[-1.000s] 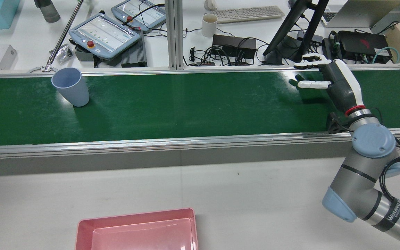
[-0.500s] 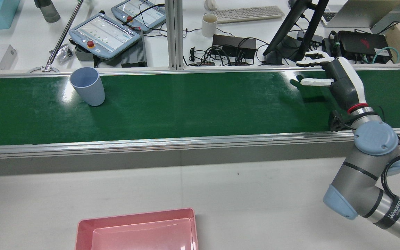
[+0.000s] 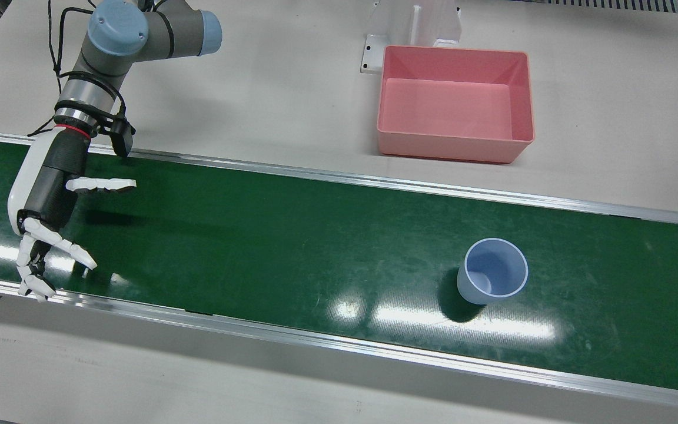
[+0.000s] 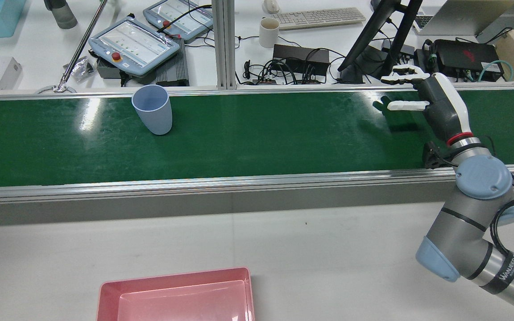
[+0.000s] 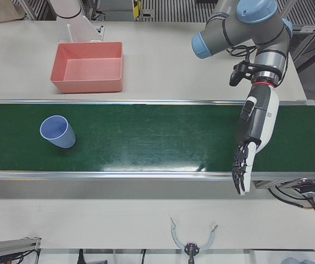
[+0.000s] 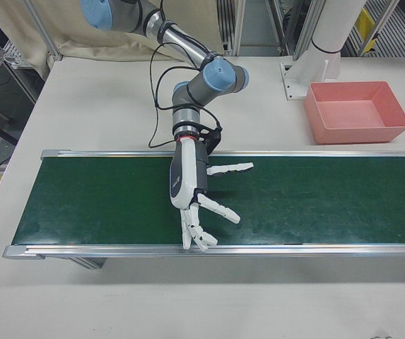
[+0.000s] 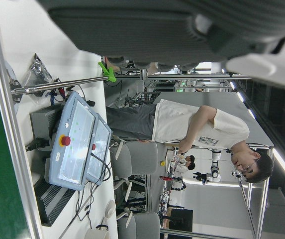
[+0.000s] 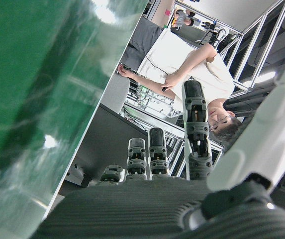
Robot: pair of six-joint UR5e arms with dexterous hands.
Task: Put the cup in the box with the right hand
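A pale blue cup (image 3: pixel 494 271) stands upright on the green conveyor belt (image 3: pixel 286 235), mouth up, also in the rear view (image 4: pixel 152 109) and the left-front view (image 5: pixel 57 132). My right hand (image 3: pixel 50 206) hovers open over the belt far from the cup, fingers spread toward the operators' edge and thumb out sideways; it also shows from behind (image 4: pixel 435 104) and in the right-front view (image 6: pixel 191 187). My left hand (image 5: pixel 253 132) hangs open over the belt on the cup's other side. The empty pink box (image 3: pixel 455 144) sits on the white table on the robot's side of the belt.
A white bracket (image 3: pixel 415 23) stands behind the box. Past the belt's far rail lie teach pendants (image 4: pixel 134 44), a white mug (image 4: pixel 268 32), cables and a monitor stand (image 4: pixel 373 35). A standing person (image 7: pixel 202 129) is beyond that desk.
The cup has travelled along the belt toward my right hand, staying upright. The right hand has barely moved and stays open.
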